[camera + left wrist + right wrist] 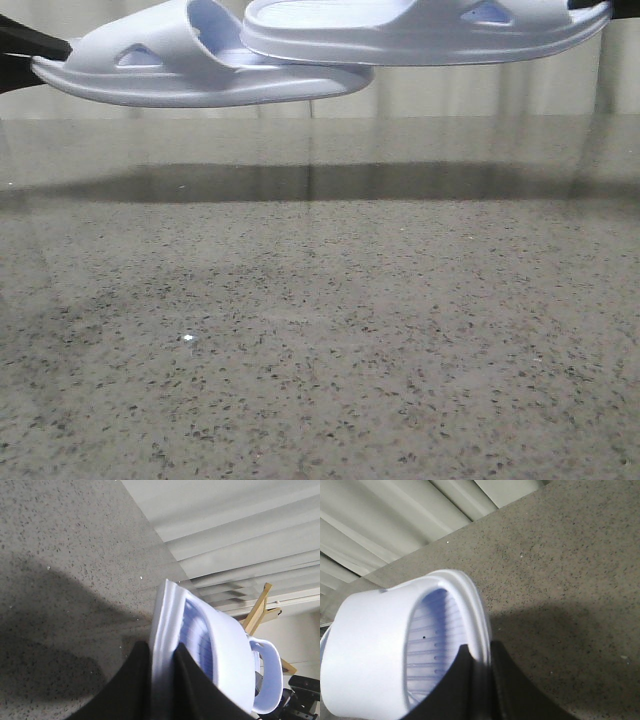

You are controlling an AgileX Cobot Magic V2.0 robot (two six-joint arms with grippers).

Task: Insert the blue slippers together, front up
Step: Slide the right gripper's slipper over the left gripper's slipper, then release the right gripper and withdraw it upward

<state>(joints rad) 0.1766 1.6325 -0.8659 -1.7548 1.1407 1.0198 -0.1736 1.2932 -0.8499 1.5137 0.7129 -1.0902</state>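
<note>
Two pale moulded foam slippers, ribbed footbeds: left slipper (pixel 190 75), right slipper (pixel 420 30), overlapping, top of frame. Speckled stone bench (pixel 320 340) below. Left fingers (pixel 145 680) and right fingers (pixel 505 680) each clamp a sole edge.

Plain indoor test room as I see it, speckled grey stone-look tabletop (pixel 320 350) under my arms, pale ribbed wall panels (pixel 450 95) at twelve o'clock, wooden frame (pixel 260 611) beyond.

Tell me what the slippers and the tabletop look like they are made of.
Blue slippers: likely moulded foam or soft rubber, matte, one seamless piece with rounded edges and ribbed footbed. Tabletop: probably polished speckled stone or terrazzo-style composite; fine dark flecks and soft reflections suggest it.
</note>
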